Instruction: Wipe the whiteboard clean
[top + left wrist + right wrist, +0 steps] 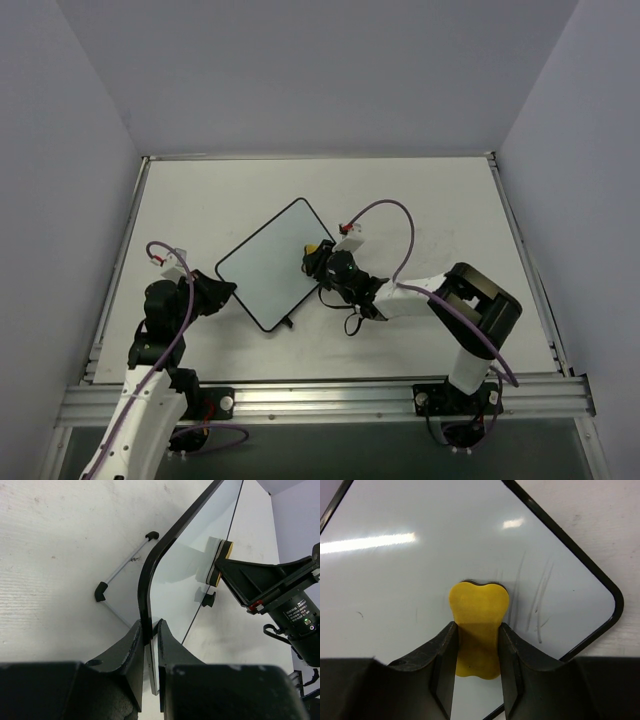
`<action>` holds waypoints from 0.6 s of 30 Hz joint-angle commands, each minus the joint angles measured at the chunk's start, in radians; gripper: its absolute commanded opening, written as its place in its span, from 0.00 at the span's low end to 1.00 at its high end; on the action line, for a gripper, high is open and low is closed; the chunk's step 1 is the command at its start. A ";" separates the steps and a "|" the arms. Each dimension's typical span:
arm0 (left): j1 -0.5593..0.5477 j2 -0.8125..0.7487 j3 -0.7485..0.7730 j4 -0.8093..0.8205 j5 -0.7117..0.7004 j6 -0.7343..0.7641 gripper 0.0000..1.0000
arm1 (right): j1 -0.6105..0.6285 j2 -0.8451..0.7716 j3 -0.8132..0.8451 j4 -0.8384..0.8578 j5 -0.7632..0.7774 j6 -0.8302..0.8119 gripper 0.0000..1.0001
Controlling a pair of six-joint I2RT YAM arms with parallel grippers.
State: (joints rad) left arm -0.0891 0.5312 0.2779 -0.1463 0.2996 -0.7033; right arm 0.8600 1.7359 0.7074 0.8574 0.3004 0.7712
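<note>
Black frame at the near corner of the whiteboard [275, 262] is pinched between the closed fingers of your left gripper [150, 630]; grip firmly so the board cannot skid. Further out, your right gripper [476, 626] is clamped on the yellow sponge [479, 597], which is pressed to the board. Sweep it over the faint grey strokes [540, 605] beside the rounded corner without running off the frame. Beyond, over the table [430, 200], the black cable by your right gripper looks likely to snag.
</note>
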 commanded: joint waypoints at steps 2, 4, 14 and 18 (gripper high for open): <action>-0.012 0.007 0.027 -0.056 -0.011 0.022 0.02 | -0.039 0.017 -0.052 -0.107 0.039 0.022 0.00; -0.014 0.010 0.029 -0.056 -0.011 0.022 0.02 | -0.052 0.013 -0.069 -0.107 0.045 0.036 0.00; -0.015 0.016 0.030 -0.058 -0.016 0.022 0.02 | -0.096 -0.006 -0.121 -0.112 0.059 0.071 0.00; -0.017 0.015 0.030 -0.058 -0.017 0.022 0.02 | -0.101 -0.015 -0.135 -0.110 0.062 0.071 0.00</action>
State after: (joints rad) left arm -0.0967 0.5335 0.2859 -0.1463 0.2996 -0.7033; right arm 0.7734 1.7153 0.6033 0.8719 0.3054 0.8536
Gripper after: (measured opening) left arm 0.189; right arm 0.303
